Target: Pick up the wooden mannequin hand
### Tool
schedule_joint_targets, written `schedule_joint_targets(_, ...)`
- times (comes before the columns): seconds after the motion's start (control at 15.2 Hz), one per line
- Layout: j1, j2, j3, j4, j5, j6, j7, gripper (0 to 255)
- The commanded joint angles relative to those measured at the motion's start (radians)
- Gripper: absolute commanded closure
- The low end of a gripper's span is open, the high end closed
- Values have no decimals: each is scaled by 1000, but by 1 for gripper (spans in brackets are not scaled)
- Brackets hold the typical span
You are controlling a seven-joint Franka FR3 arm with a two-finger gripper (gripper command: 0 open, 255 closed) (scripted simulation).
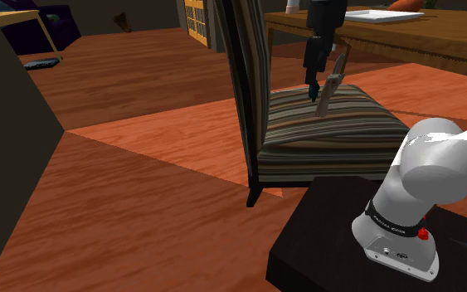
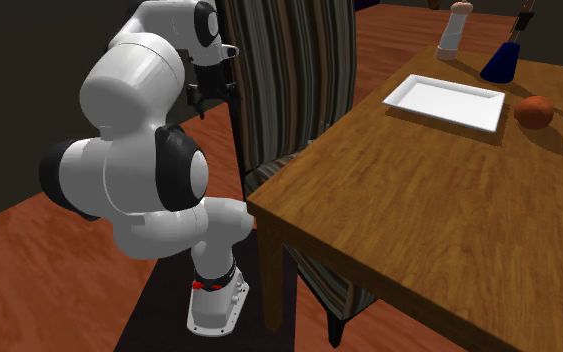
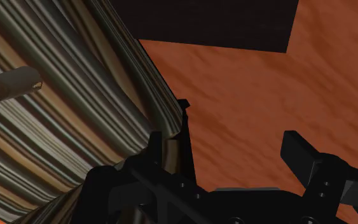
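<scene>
Shoulder view, left to right: we see wood floor [image 1: 140, 191], then the striped chair [image 1: 252, 75], back upright, with its seat cushion [image 1: 347, 133] running toward the view's right. The black gripper [image 1: 313, 88] hangs pointing down over the cushion, its tips well above the fabric. Just beside it, on the view's right, stands the mannequin hand [image 1: 331, 85]. It is pale grey-tan and tilted, with its base on the cushion about midway along and nearer the cushion's far edge than its near edge. We cannot tell from here whether the gripper and the mannequin hand touch. Past them is the wooden table [image 1: 439, 41] with a white rectangular plate [image 1: 385, 14] on it. At lower right the white arm [image 1: 430, 174] rises from the black stand [image 1: 331, 240].

Wrist view: a pale tip of the mannequin hand lies over the striped cushion, off to one side and outside the gap. The black fingers [image 3: 301, 153] stand well apart, with the cushion's edge and the floor showing between them. The gripper is wide open and has hold of nothing.

Second exterior view, left to right: the arm, the chair back, then the table. The plate lies toward the table's far end, with a white bottle [image 2: 456, 27] and a dark blue vessel [image 2: 499, 65] beyond it. An orange [image 2: 534, 112] sits just beside the plate on the view's right.
</scene>
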Motion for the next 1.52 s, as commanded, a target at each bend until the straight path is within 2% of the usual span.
schedule_joint_targets(0.0, 0, 0, 0, 0, 0, 0, 0, 0)
schedule_joint_targets(0.73, -130, 38, -188, -53, -174, 123, -100, 0)
schedule_joint_targets(1.45, -247, 159, -384, -14, -312, 266, -188, 0)
